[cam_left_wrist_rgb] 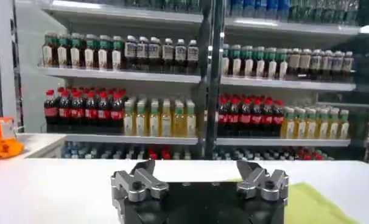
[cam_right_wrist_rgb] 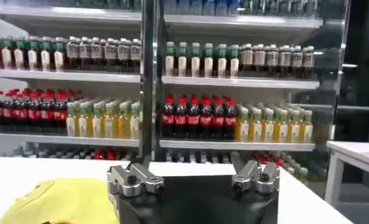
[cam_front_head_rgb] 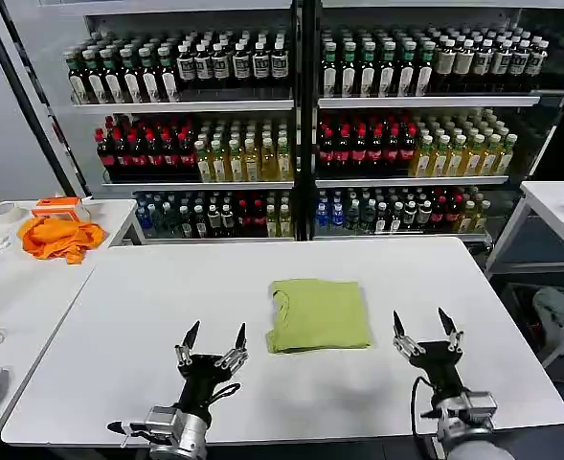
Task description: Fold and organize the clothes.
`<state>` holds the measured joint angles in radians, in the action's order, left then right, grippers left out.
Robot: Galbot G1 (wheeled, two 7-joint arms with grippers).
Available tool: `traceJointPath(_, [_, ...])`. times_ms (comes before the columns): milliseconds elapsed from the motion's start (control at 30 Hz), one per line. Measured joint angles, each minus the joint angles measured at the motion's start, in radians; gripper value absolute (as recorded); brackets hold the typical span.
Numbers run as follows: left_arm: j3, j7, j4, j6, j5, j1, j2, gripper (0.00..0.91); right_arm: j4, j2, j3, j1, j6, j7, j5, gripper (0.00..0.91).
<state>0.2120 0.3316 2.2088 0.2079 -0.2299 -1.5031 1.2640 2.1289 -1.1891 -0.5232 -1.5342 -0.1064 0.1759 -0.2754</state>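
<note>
The yellow-green T-shirt lies folded into a neat rectangle on the middle of the white table. My left gripper stands open near the table's front edge, to the left of the shirt, holding nothing. To the shirt's right, at the same depth, my right gripper is open and empty too. An edge of the shirt shows beside the left gripper in the left wrist view. Another part of the shirt lies beside the right gripper in the right wrist view.
An orange cloth lies on a side table at the left. Shelves of bottles fill the wall behind the table. Another white table stands at the right.
</note>
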Motion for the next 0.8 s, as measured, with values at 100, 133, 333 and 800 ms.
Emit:
traceJointPath(100, [0.005, -0.006, 0.016, 0.0, -0.01, -0.014, 0.001, 0.907, 0.03, -0.011, -0.014, -0.037, 0.004, -0.002, 0.017, 0.907])
traceJointPath(133, [0.007, -0.007, 0.021, 0.0, -0.013, -0.018, 0.001, 0.907, 0.04, -0.014, -0.02, -0.049, 0.005, -0.002, 0.023, 0.907])
traceJointPath(333, [0.012, -0.014, 0.046, 0.0, -0.022, -0.034, 0.0, 0.907, 0.084, -0.03, -0.036, -0.102, 0.005, -0.006, 0.055, 0.907])
traceJointPath(800, [0.019, -0.022, 0.067, 0.001, -0.031, -0.045, -0.005, 0.907, 0.14, -0.053, -0.055, -0.15, 0.0, -0.013, 0.11, 0.907])
